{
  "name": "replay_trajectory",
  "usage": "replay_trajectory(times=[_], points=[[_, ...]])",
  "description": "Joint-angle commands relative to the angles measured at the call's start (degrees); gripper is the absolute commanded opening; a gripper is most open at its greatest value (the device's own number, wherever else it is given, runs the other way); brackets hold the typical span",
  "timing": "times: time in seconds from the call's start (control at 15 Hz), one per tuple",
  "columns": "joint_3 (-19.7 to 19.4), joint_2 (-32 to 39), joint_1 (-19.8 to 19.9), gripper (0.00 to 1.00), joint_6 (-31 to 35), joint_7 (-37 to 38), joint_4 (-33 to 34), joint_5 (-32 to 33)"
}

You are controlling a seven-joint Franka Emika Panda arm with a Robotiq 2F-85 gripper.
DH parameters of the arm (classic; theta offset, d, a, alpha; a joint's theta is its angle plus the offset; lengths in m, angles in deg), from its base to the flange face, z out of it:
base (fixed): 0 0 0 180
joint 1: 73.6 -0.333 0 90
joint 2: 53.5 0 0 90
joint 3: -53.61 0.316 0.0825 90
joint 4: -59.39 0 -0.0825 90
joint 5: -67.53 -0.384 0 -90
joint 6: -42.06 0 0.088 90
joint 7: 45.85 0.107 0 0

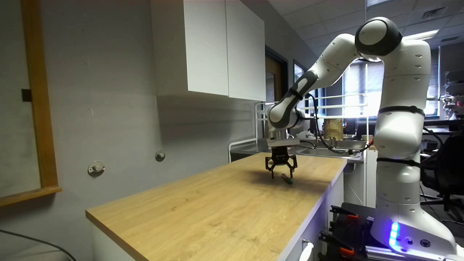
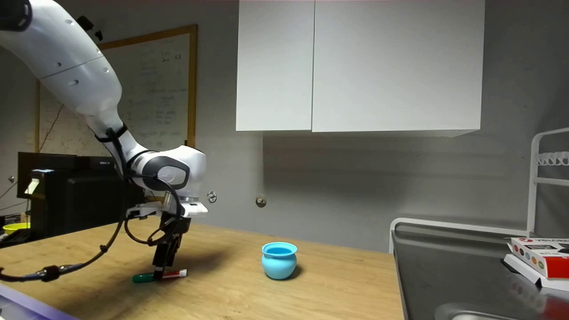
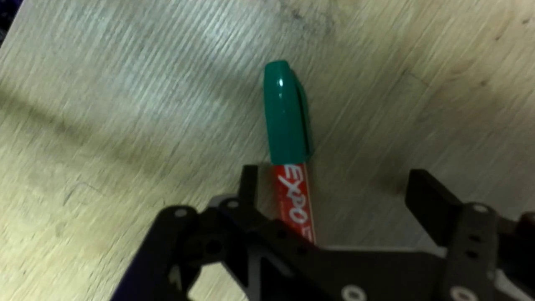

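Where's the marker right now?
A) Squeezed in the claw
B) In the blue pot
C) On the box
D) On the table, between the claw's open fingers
D: the wrist view shows the marker lying on the table between the parted jaws of the gripper, with a gap to one of them.

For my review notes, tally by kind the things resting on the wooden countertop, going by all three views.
Marker with a green cap: 1
Light blue pot: 1
Total seen on the wooden countertop: 2
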State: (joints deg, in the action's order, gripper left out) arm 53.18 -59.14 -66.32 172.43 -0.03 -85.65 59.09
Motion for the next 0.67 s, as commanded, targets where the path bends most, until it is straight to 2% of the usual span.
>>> replay_trajectory(times=[0.0, 0.47, 0.53, 0.6], points=[[-0.9, 1.2, -0.7, 0.59, 0.3, 1.0, 1.0, 0.4], [-0.9, 0.6, -0.8, 0.06, 0.5, 1.1, 1.1, 0.6], [-0.9, 0.4, -0.8, 0.03, 0.5, 1.1, 1.1, 0.6], [-0.9, 0.3, -0.8, 0.05, 0.5, 1.2, 1.1, 0.7]])
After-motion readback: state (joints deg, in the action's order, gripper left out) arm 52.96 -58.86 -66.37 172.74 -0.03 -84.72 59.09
